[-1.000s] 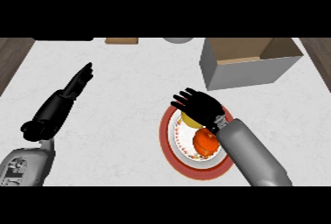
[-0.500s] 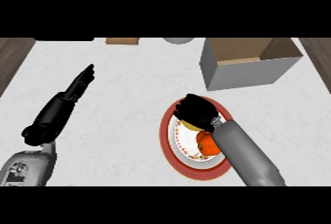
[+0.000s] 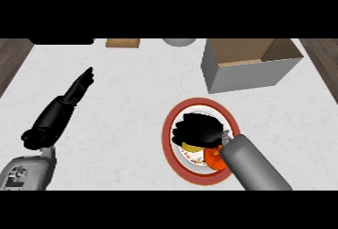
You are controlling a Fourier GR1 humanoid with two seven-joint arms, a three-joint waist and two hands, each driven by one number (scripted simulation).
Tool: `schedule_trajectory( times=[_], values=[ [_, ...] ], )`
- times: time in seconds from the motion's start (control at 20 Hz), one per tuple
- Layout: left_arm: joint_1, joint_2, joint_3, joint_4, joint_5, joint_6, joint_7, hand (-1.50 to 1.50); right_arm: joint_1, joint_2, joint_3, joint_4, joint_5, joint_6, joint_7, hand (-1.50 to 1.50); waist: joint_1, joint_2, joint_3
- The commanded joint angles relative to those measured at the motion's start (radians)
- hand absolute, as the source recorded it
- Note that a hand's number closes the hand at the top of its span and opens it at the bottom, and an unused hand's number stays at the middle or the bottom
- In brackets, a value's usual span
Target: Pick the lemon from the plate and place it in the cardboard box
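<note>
A red-rimmed white plate [image 3: 173, 117] lies on the counter right of centre. My right hand [image 3: 196, 130] is down on the plate with its fingers curled over the yellow lemon [image 3: 192, 146], of which only a sliver shows beneath the hand. An orange-red fruit [image 3: 214, 159] lies on the plate just beside my forearm. The open cardboard box [image 3: 247, 64] stands at the back right, beyond the plate. At the left, my left hand [image 3: 78, 87] rests with fingers straight, well away from the plate.
A small brown block [image 3: 123, 43] and a grey round object [image 3: 178, 41] sit at the counter's far edge. Dark wooden strips [image 3: 12, 58] border the counter on the left and right.
My right hand has gone from spread open above the plate to lowered and curled over the lemon. The left hand has stayed where it was.
</note>
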Motion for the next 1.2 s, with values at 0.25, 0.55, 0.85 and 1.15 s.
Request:
schedule_trajectory(
  times=[0.25,0.55,0.85,1.15],
  values=[
    [0.024,-0.002,0.013,-0.024,0.009,-0.007,0.014,0.0,0.264,-0.152,-0.031,-0.485,-0.226,0.099,-0.237,1.5,-0.015,0.011,0.007],
    [-0.003,0.01,0.02,0.005,-0.004,-0.016,0.0,0.0,0.259,-0.234,-0.264,-0.728,-0.485,0.312,-0.174,1.5,-0.011,0.014,0.007],
    [0.022,0.003,0.009,-0.017,-0.005,-0.022,-0.002,0.0,0.163,-0.126,-0.456,-0.687,-0.687,0.462,0.16,1.5,0.006,0.016,0.006],
    [-0.018,-0.02,-0.019,0.007,-0.042,-0.007,0.013,0.0,-0.129,-0.113,-0.612,-0.454,-0.718,0.458,0.348,1.5,0.023,0.021,0.007]
  ],
)
